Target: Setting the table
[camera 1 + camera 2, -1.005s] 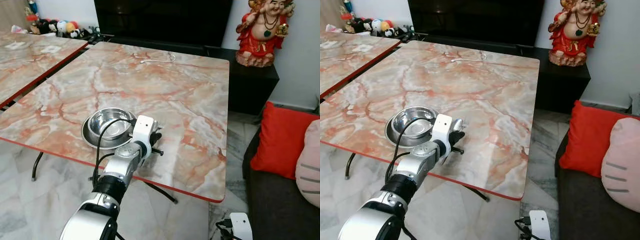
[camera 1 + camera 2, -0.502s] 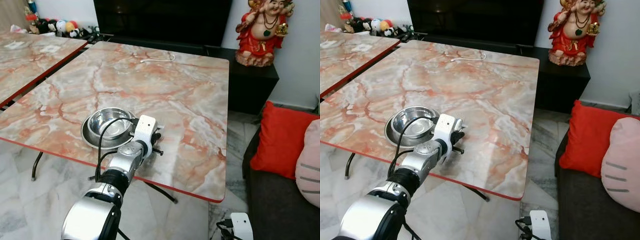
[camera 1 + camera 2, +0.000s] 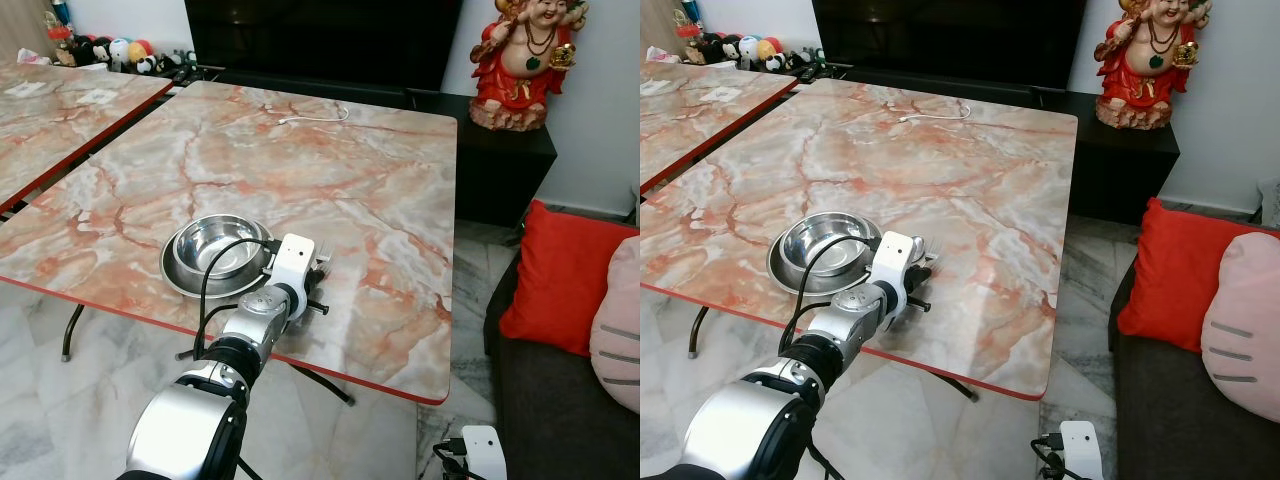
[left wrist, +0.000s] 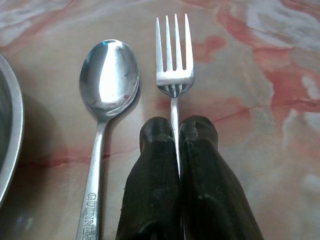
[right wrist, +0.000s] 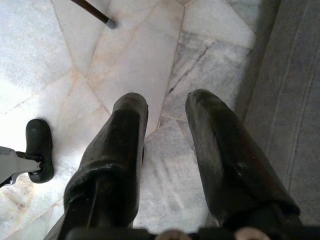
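Our left hand (image 4: pixel 177 131) is clamped on the fork (image 4: pixel 174 75) beside the spoon (image 4: pixel 107 85); thin, stiff, slippery steel, best pinched mid-handle; right hand (image 5: pixel 167 107) hangs apart

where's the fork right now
The fork is held just above the marble table, just right of the spoon beside the steel bowl, its handle pinched between the left gripper's fingers near the front edge.

You see a red figurine (image 3: pixel 526 62) on a dark cabinet (image 3: pixel 500 150), a red cushion (image 3: pixel 558 280), and a white cable (image 3: pixel 318 117).
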You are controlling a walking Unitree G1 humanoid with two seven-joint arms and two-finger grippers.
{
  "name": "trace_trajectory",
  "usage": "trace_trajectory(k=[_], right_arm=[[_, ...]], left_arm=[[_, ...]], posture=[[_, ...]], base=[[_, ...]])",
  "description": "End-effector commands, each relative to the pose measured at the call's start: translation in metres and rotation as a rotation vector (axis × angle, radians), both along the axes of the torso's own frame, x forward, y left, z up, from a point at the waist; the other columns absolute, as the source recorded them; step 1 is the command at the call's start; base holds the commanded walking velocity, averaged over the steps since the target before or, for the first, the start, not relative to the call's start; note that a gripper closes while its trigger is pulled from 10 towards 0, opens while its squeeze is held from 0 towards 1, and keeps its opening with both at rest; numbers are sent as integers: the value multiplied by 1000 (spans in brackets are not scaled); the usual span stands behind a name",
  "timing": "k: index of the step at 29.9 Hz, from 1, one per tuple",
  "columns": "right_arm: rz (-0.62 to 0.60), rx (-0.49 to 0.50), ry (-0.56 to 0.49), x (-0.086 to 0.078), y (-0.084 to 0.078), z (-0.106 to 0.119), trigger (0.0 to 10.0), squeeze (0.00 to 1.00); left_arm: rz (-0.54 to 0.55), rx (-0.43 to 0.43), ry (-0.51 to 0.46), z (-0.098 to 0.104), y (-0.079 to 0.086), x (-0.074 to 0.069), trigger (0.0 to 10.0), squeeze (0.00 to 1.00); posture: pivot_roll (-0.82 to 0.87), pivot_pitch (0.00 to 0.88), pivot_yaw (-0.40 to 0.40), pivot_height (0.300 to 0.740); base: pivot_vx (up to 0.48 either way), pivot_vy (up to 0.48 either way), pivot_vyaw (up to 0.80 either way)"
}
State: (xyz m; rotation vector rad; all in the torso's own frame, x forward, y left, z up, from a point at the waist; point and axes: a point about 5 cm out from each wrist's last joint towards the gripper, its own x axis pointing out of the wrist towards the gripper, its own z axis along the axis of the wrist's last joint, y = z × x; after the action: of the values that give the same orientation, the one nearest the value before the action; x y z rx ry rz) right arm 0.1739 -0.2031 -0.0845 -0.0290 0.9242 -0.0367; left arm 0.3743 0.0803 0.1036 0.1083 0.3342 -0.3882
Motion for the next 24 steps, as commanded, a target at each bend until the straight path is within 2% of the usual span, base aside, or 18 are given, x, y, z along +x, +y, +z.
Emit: trace_trajectory(k=[1,18,19,24], right_arm=[[-16,1,8,-4,-2,-1,10000,0],[-24,3,12,-6,0,-3,10000,0],[-24,3,12,-7,0,-3,10000,0],[-26,5,14,-7,1,-3,10000,0]], left_arm=[[-3,18,-6,2,-2,1,10000,0],[-11,24,6,-4,-4,-1,10000,0],[-10,24,6,-4,-4,-1,10000,247],[0,23,-3,-2,-3,0,10000,267]], posture=[[24,16,-21,740],[12,26,-12,740],[12,28,-11,740],[11,31,-9,740]], base=[[0,0,0],[0,0,0],[0,0,0],[0,0,0]])
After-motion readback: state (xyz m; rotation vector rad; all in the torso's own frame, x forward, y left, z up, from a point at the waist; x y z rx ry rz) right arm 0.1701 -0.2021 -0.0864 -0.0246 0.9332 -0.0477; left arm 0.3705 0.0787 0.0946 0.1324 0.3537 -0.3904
